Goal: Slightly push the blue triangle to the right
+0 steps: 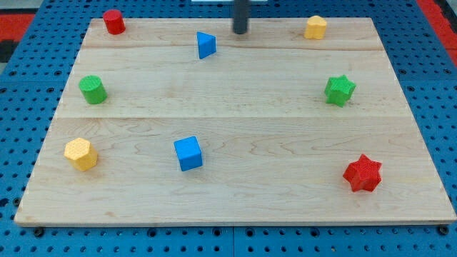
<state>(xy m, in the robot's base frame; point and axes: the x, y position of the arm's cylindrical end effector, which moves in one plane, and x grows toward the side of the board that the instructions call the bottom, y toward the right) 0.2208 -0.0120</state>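
Observation:
The blue triangle (206,44) lies near the view's top edge of the wooden board (235,107), a little left of centre. My tip (240,32) is at the lower end of the dark rod, which comes down from the view's top. The tip stands to the right of the blue triangle and slightly above it in the view, with a small gap between them. They do not touch.
Around the board: a red cylinder (113,21) top left, a yellow block (315,27) top right, a green cylinder (93,89) left, a green star (340,90) right, a yellow hexagon (80,153) bottom left, a blue cube (188,153) bottom centre, a red star (363,173) bottom right.

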